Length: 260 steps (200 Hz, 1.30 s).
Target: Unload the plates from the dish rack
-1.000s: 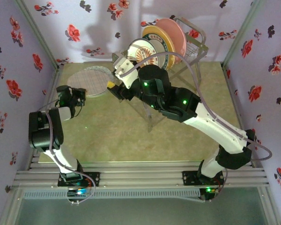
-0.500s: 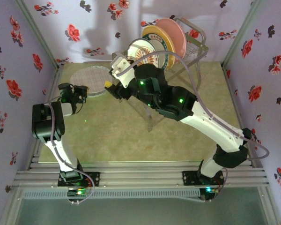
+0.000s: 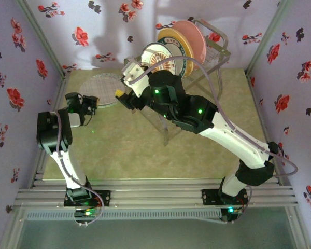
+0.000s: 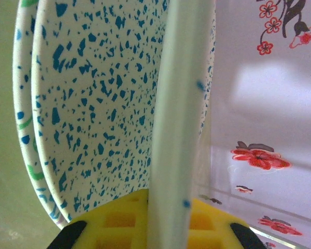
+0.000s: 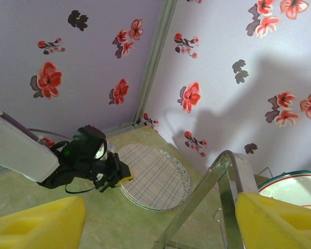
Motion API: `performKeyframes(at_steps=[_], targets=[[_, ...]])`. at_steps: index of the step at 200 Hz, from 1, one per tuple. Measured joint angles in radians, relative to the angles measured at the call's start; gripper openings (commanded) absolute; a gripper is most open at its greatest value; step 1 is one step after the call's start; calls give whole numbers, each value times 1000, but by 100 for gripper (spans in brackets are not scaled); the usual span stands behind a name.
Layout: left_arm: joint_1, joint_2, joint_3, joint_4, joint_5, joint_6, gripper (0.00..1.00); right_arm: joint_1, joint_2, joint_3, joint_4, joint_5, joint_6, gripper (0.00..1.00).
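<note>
Both arms have crept up-table vs a sec ago: L elbow has shifted in toward the stack, and R wrist has slid a touch left.

Left gripper [image 5: 119,175] sits at the near-left edge of the flat stack, far-left on the olive-green table [image 3: 124,150]. Its jaws are clenched on the edge of a white-rimmed plate [image 4: 179,129] w/ a few blue flecks. That's prob the top one, the white plate with fine grid lines [image 3: 101,85], tho I can't swear to it. Blue-speckled plates [image 4: 93,104] lie right beside it in the pile. So that one reads as landed, just not let go yet.

Right gripper [image 5: 160,212] is released, yellow pads wide w/ nothing between 'em, hovering between the stack and the clear silvery-framed dish rack [image 3: 220,52].

Key relation: the next plates lie up-table and to the right of the R hand, and the R arm is much the nearer. Four I can see in the rack, all on edge:
- white plate with orange sunburst centre [image 3: 160,57], closest
- white plate with dark patterned band, next
- yellow plate, behind that
- plain pink plate [image 3: 195,33], at the back

They're round, so no true long axis. The discs stand tilted w/ faces turned near-left, and the row runs off far-right. On the R wrist cam the sunburst's rim peeks low right, past a rack bar.

My call: R needs to swing right and take the sunburst's upper rim edge-on, one pad either side of the disc.
</note>
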Motion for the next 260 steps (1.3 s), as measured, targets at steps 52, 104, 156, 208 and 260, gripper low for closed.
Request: performKeyframes(at_steps=[52, 104, 156, 208, 260], targets=[[1, 33, 26, 15, 8, 0, 8, 0, 9, 12, -8, 0, 0, 79], [2, 39, 51, 13, 23, 17, 33, 0, 23, 23, -20, 0, 0, 80], [2, 39, 89, -70, 27, 49, 49, 0, 29, 32, -22, 0, 0, 80], [2, 39, 150, -218, 26, 83, 56, 0, 31, 34, -22, 0, 0, 80], [2, 39, 230, -410, 23, 131, 59, 0, 31, 34, -22, 0, 0, 80]])
